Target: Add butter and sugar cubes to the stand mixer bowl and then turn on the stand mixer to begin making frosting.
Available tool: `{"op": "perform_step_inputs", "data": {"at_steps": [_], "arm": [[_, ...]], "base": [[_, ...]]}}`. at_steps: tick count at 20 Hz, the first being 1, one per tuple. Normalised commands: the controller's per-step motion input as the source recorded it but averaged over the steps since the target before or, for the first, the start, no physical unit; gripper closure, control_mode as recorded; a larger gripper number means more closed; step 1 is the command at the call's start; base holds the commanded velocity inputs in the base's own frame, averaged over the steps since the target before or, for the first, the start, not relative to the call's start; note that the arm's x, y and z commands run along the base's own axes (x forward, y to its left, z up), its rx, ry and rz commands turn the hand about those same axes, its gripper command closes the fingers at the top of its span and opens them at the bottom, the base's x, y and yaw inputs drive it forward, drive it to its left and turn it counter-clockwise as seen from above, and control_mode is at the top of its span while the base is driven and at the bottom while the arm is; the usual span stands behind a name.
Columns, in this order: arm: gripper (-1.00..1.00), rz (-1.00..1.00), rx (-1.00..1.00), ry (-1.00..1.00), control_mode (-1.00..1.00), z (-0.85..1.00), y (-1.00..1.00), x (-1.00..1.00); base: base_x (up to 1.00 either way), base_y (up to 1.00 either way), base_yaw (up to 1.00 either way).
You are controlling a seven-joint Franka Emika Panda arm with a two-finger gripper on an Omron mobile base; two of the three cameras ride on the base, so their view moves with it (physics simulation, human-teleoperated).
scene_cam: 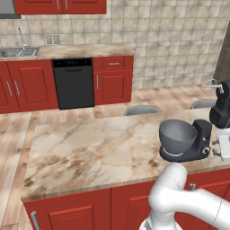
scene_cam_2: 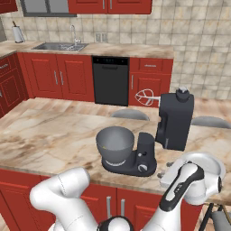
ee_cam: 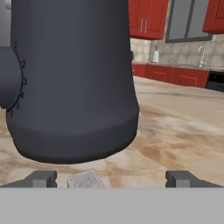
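I'm looking across a tan and brown marbled stone island counter [scene_cam: 90,148] with red cabinet fronts below its near edge. On it stands the dark charcoal stand mixer [scene_cam_2: 173,122], its bulky head tilted up and back so the wire whisk [scene_cam_2: 145,97] points out to the left. The deep round grey metal stand mixer bowl [scene_cam_2: 115,143] sits on the mixer's round base, with the small silver side knob [scene_cam_2: 143,168] on the column just beside it. A flat white plate [scene_cam_2: 212,167] lies on the counter right of the mixer base, partly hidden by my arm.

From the hand camera, the two-finger gripper [ee_cam: 112,179] has its dark tips spread wide with nothing between them; it sits low over the counter, close to the mixer's dark body, whose numbered speed dial shows at the left. A small pale grey-tan block [ee_cam: 85,179] lies on the stone near the left tip; I can't tell what it is.

Across the wooden floor, a run of red cabinets carries a black dishwasher [scene_cam: 73,83] and a steel sink with a tap [scene_cam_2: 61,45], under a beige tiled wall. Two grey stool seats [scene_cam: 141,109] show just beyond the island's far edge.
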Motion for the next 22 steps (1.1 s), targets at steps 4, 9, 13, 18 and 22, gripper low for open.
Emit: {"op": "perform_step_inputs", "data": {"at_steps": [4,9,13,18,22], "arm": [[1.0,0.0,0.0,0.0,-1.0,-0.18,0.0,0.0],[1.0,0.0,0.0,0.0,-1.0,-0.19,-0.04,0.0],[1.0,0.0,0.0,0.0,-1.0,-0.17,-0.01,0.0],[1.0,0.0,0.0,0.0,-1.0,-0.02,0.0,0.0],[1.0,0.0,0.0,-0.01,-1.0,0.16,0.08,-0.12]], "base": [[0.0,0.0,0.0],[0.0,0.0,0.0],[0.0,0.0,0.0],[0.0,0.0,0.0],[0.0,0.0,0.0]]}}
